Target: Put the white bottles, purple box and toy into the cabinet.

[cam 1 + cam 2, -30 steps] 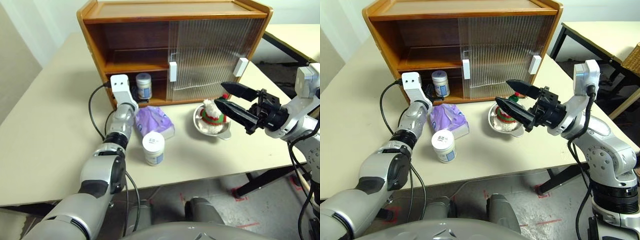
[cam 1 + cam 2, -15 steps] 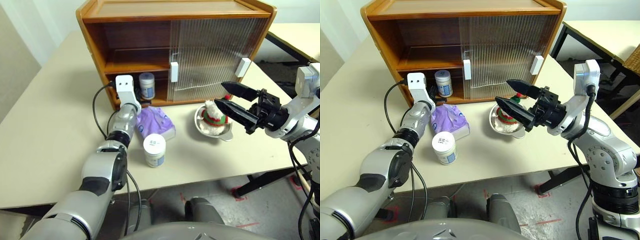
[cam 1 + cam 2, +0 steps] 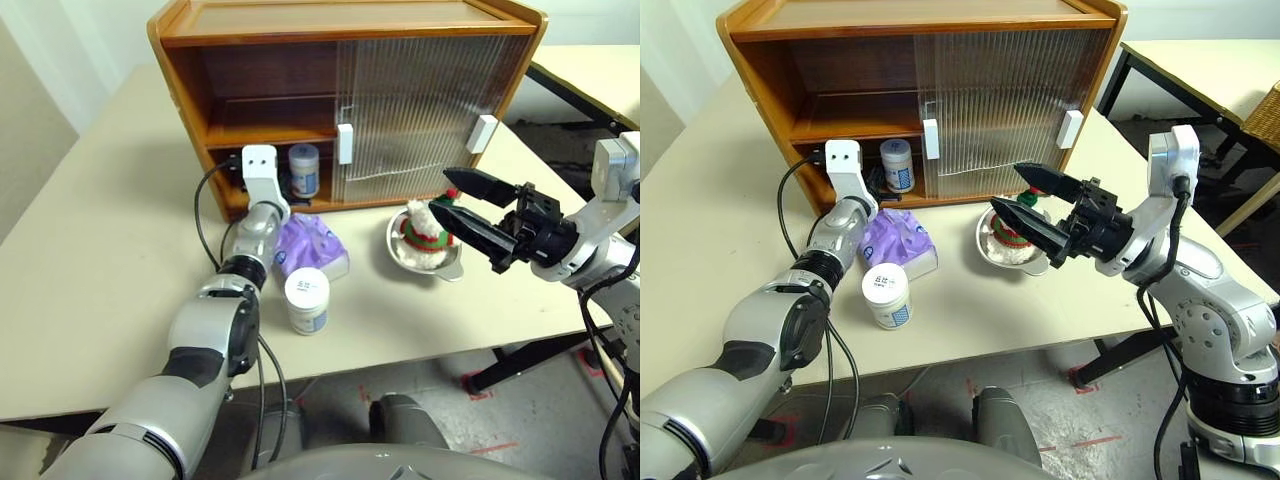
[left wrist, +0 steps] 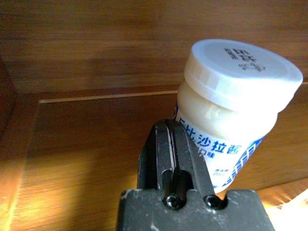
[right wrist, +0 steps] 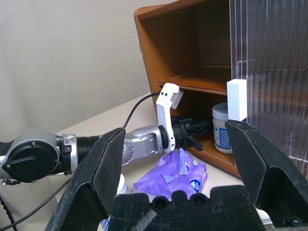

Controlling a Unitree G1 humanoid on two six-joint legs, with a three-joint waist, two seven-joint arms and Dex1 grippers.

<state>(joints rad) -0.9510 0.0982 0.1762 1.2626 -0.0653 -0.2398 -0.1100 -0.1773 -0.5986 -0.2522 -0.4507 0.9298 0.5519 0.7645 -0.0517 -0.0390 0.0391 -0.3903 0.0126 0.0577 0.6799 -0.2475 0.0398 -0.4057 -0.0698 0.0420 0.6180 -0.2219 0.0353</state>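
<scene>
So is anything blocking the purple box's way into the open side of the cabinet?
Yes. The left gripper, shut, and its arm reach across the opening, right behind the purple box. One white bottle already stands on the cabinet floor there. The shelf above looks free.

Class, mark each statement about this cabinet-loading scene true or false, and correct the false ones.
1. One white bottle stands inside the cabinet on its bottom level. True.
2. The toy lies on the cabinet's middle shelf. False: it sits in a metal bowl on the table, in front of the closed doors.
3. The right hand is open and holds nothing. True.
4. The purple box is already in the cabinet. False: it lies on the table in front of the cabinet's open side.
5. The left hand grips the bottle by its lid. False: its fingers are shut together against the bottle's labelled side.
</scene>
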